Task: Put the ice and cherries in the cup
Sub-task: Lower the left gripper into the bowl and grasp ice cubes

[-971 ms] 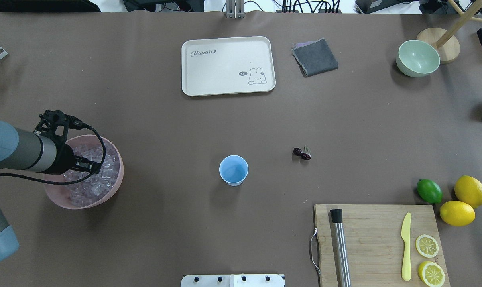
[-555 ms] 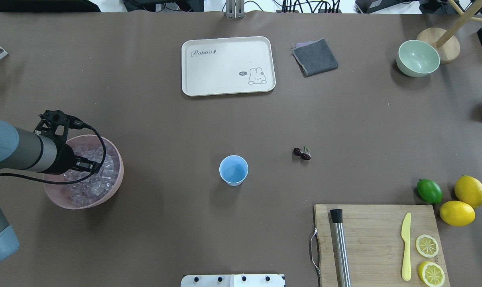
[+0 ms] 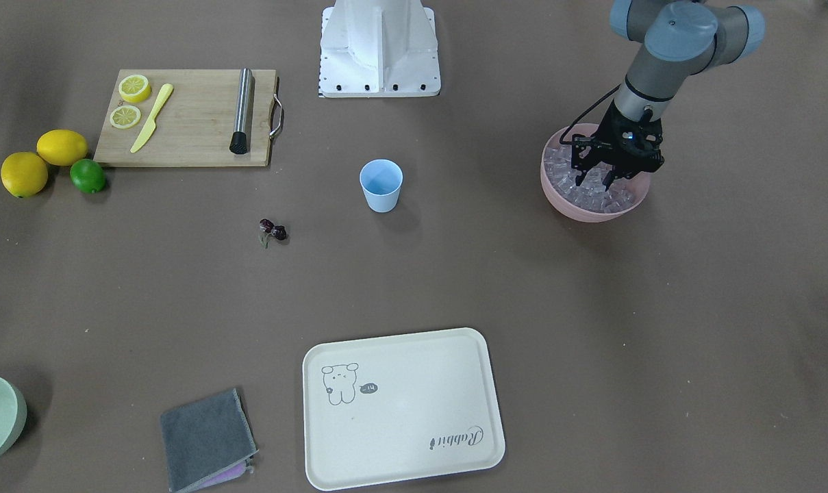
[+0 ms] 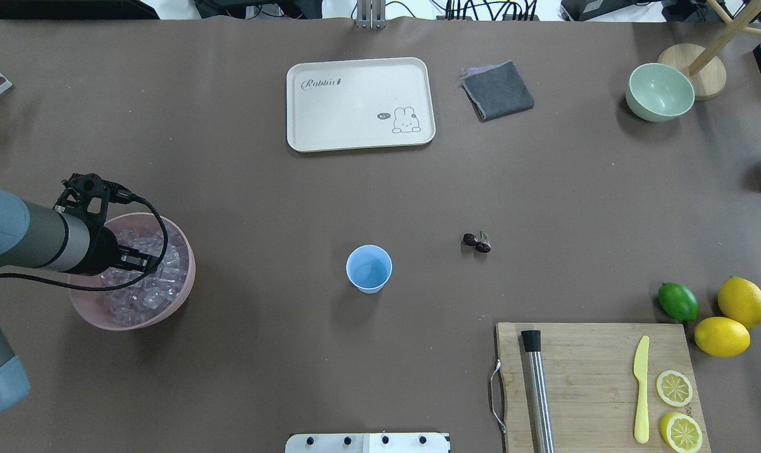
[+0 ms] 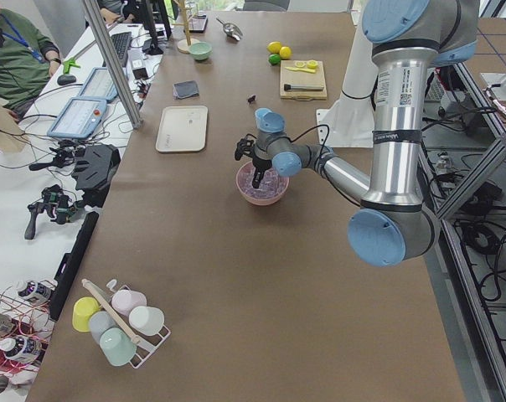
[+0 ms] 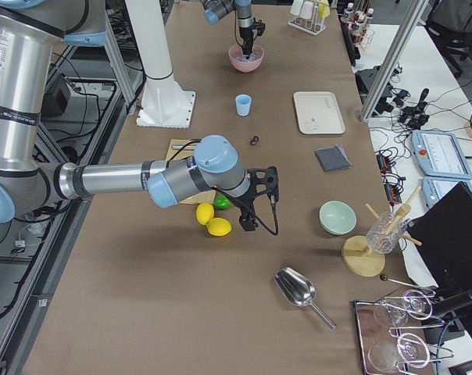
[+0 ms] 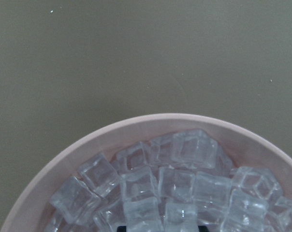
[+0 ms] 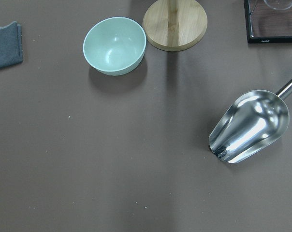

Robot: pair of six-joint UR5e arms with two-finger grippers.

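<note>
— Overhead exterior view: what sits on the robot's left side?
— A round pink plastic bowl [image 4: 125, 324] heaped with small clear glassy ice cubes [image 4: 160, 280]. The left arm's wrist hangs over the bowl's left half. The left gripper [image 3: 596, 181] points down inside the rim, its two fingers spread apart with the tips among the cubes. The wrist camera shows cubes between the tips, but I cannot tell whether any is pinched.
— And the cup?
— The small light blue plastic tumbler [image 4: 369, 269] stands upright, mouth up, well apart from the bowl, with bare brown tabletop all round it. The pair of dark red cherries [image 4: 477, 242] lies on the table to its right, apart from it. Past them, the wooden cutting board [image 4: 594, 377] runs off the view's bottom edge.
— Farther off?
— A cream rectangular tray [image 4: 355, 107] and a folded grey cloth [image 4: 498, 91] lie toward the far edge.
— The right gripper?
— The right gripper [image 6: 248, 219] hangs above the table near two yellow lemons [image 4: 742, 301] and a green lime [image 4: 678, 301]. Only the side view shows it, so I cannot tell how far it is open.
</note>
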